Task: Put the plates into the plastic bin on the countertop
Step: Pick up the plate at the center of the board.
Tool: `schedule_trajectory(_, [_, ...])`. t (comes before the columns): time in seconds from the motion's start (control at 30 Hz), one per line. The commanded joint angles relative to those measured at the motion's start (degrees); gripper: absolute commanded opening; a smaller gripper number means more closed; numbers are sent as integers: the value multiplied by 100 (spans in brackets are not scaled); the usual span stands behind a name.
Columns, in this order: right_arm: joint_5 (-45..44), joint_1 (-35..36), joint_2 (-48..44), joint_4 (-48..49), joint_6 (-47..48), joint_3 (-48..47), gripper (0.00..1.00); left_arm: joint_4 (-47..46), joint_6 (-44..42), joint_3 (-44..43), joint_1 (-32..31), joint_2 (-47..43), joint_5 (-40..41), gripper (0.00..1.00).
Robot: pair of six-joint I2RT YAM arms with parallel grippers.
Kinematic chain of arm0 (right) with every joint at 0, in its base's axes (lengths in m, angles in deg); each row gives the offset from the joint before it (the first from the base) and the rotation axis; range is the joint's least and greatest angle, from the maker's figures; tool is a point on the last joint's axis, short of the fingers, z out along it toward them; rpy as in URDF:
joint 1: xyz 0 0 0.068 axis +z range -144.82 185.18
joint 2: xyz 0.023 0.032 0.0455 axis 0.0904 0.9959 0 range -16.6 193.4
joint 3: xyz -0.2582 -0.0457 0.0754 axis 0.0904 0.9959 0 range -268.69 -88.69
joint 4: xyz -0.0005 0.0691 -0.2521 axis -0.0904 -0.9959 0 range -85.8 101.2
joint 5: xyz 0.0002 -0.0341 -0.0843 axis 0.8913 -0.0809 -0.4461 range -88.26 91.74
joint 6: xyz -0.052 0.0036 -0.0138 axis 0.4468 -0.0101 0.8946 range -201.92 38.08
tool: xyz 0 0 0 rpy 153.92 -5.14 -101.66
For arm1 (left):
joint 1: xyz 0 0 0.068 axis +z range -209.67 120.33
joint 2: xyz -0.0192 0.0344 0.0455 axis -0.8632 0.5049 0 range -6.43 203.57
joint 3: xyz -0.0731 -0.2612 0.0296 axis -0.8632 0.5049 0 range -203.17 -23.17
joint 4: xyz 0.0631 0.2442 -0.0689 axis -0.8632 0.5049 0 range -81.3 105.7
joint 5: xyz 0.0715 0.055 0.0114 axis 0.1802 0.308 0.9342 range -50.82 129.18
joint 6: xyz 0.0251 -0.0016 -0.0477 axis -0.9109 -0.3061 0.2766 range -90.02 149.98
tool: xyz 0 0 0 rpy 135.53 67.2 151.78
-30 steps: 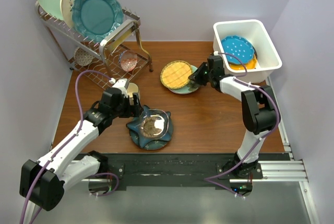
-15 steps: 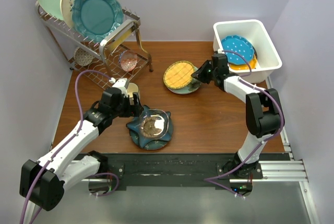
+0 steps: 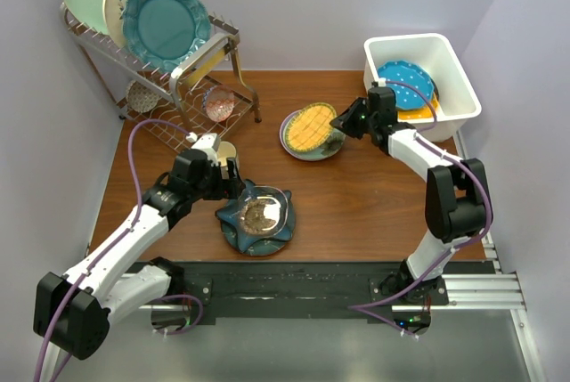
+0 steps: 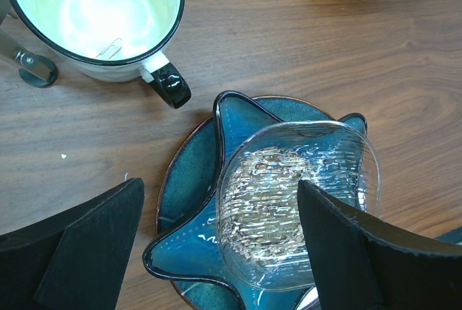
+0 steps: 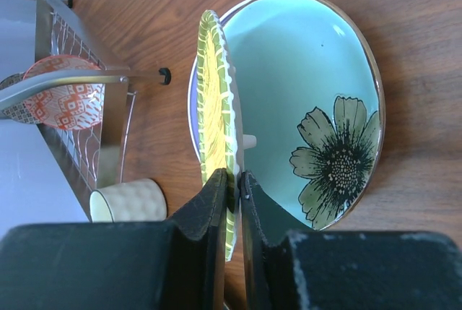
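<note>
A: Far left of the plastic bin (image 3: 410,41), what stands there?
B: A wire rack (image 3: 196,88). Nearer the bin, the left gripper (image 3: 237,177) hangs with fingers wide apart and empty over a glass bowl (image 4: 289,201) on a teal star dish (image 4: 188,201).
A: And the yellow lattice plate (image 5: 213,108)?
B: Just left of the bin, tilted steeply with its bin-side rim up. From above its long axis slants near-left to far-right. The right gripper (image 5: 234,180) is clamped on that raised rim. 2 plates lie beneath, pale green over lavender-rimmed.
A: Anything in the way?
B: The bin's left wall. Inside lie 2 plates, blue dotted (image 3: 405,84) over orange (image 3: 410,115).
</note>
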Motion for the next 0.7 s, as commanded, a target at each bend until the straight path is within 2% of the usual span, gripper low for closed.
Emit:
schedule_trajectory(0.0, [216, -86, -347, 104, -20, -352, 0, -244, 51, 76, 32, -99, -72, 92])
schedule_trajectory(0.67, [357, -253, -549, 25, -2, -669, 0, -271, 51, 102, 23, -99, -63, 91])
